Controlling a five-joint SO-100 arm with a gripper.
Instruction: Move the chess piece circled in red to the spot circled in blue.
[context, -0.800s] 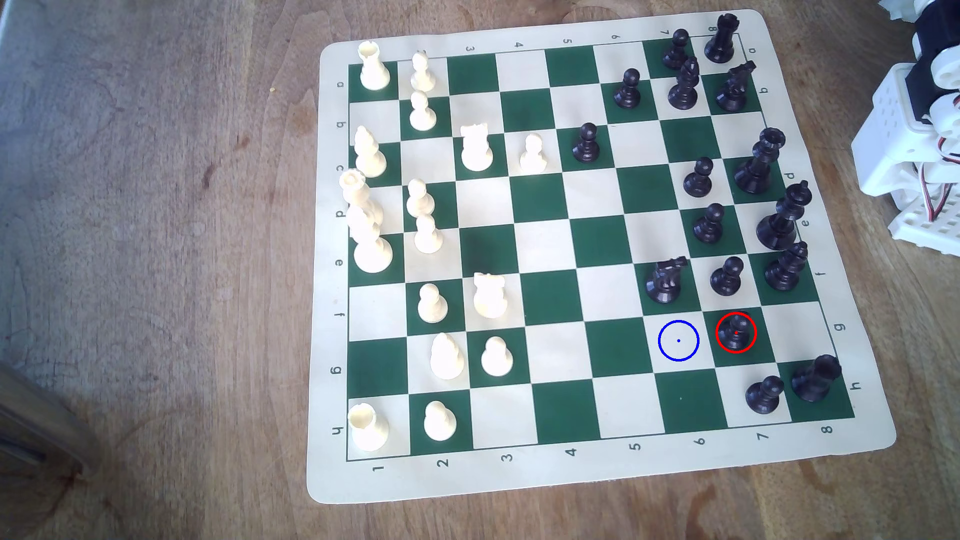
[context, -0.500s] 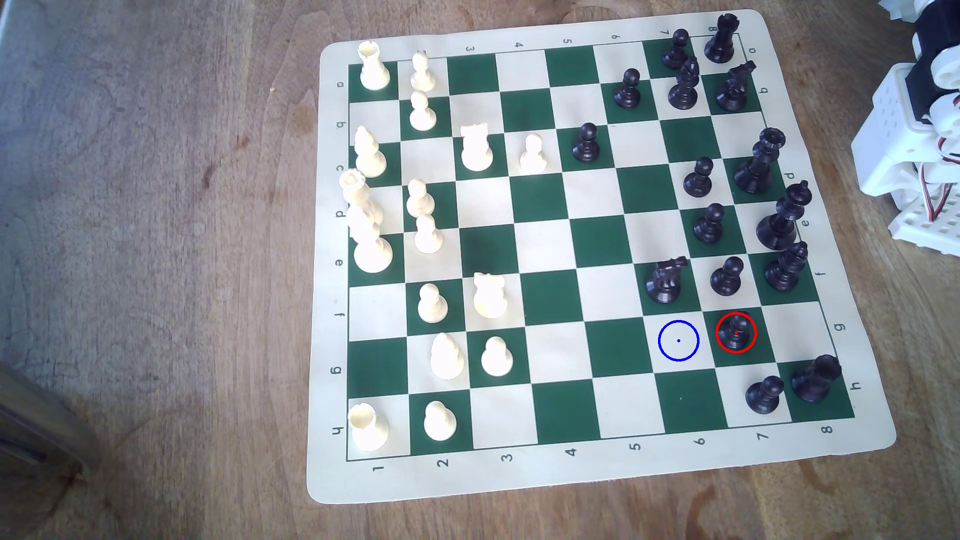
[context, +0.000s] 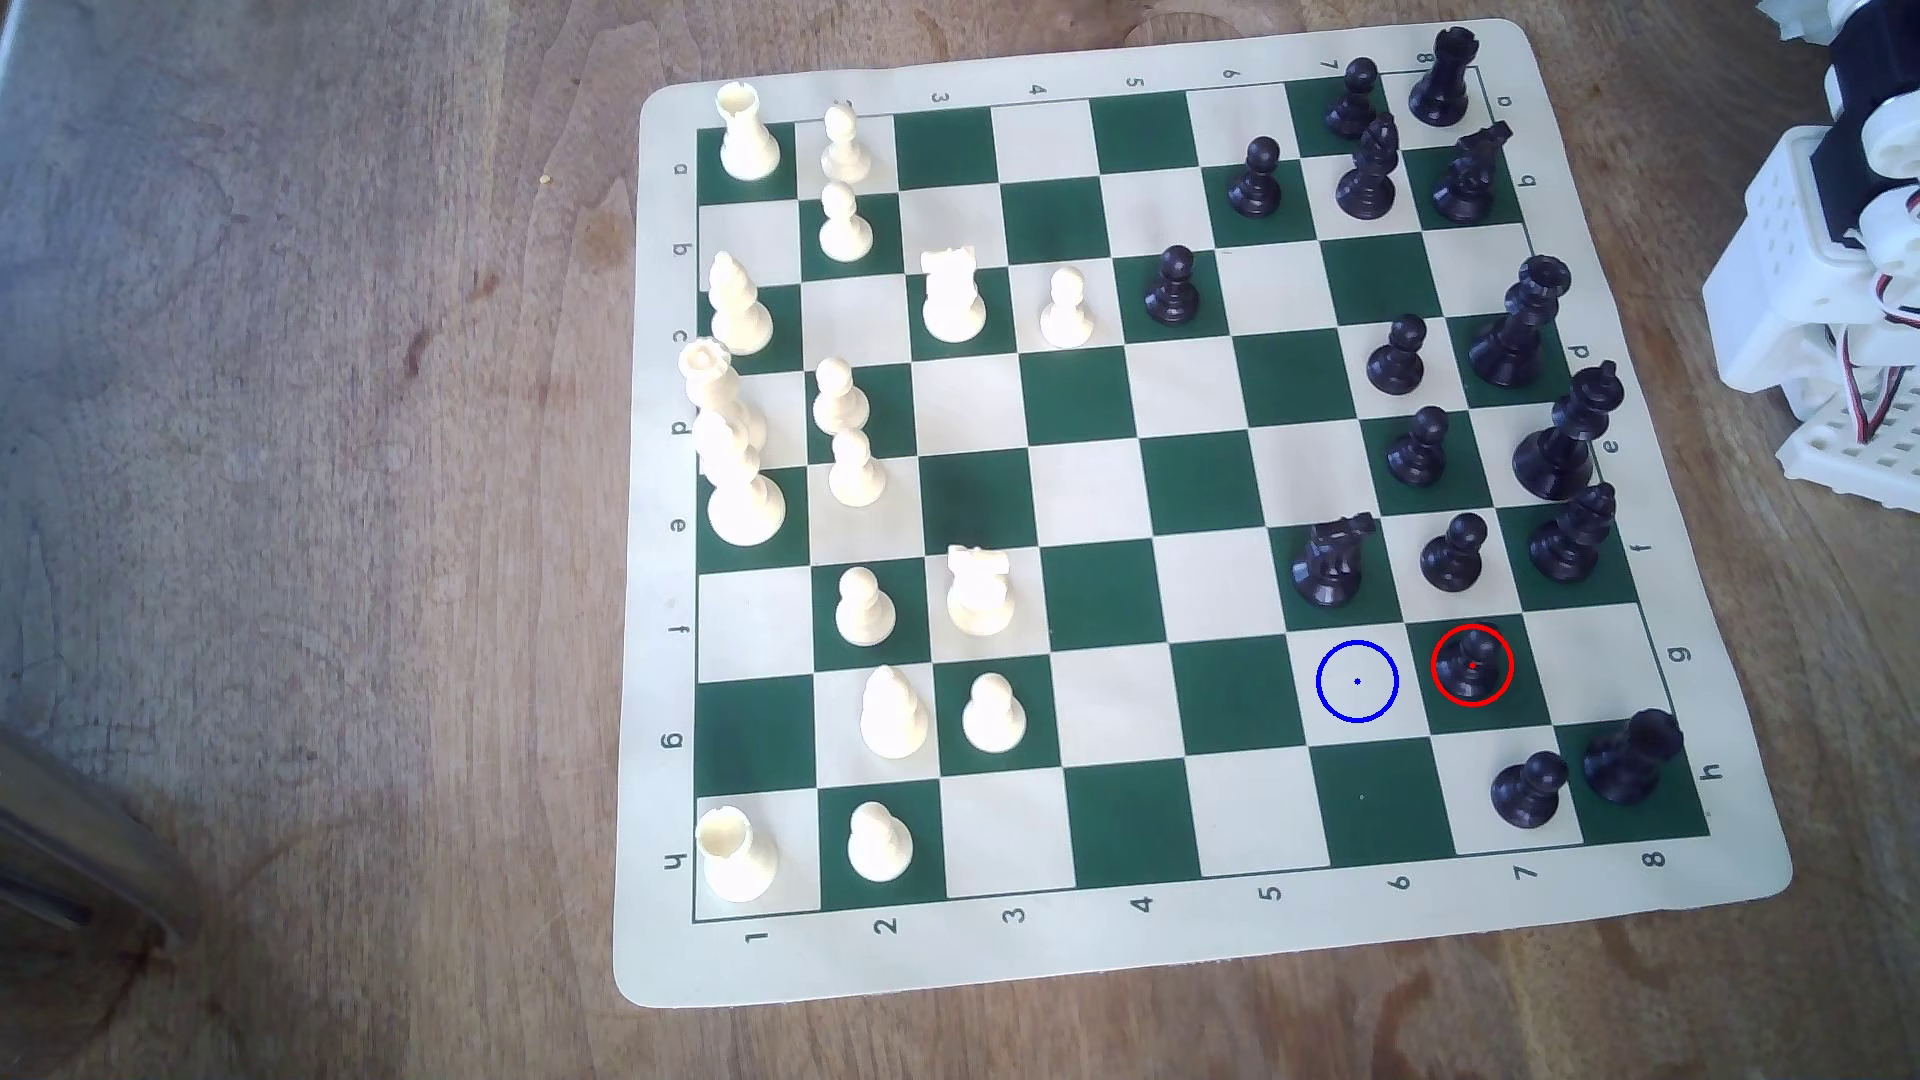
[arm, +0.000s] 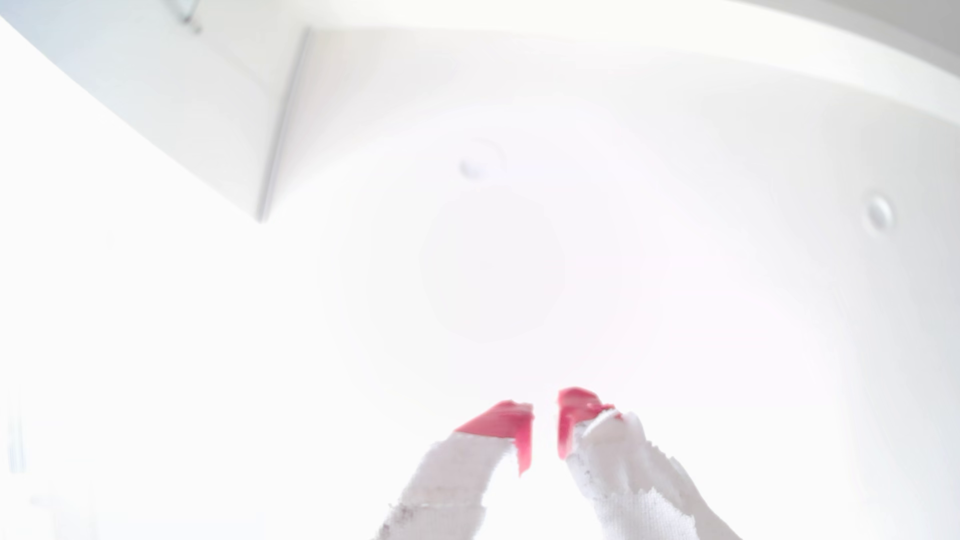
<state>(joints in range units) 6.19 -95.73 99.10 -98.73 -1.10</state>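
The chess piece (context: 1472, 665) stands upright — just beside the spot (context: 1357, 681).

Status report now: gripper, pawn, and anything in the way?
Gripper nearly closed, small gap, holding nothing. Pawn upright in red ring, untouched. Blue spot free; knight stands on the next square.

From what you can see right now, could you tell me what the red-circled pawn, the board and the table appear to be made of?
The pawn: probably moulded plastic, going by its glossy black highlights. The board: seemingly a thin flexible mat, vinyl or similar; matte cream with printed green squares and rounded corners. The table: wood or wood veneer, with visible grain and worn stains.
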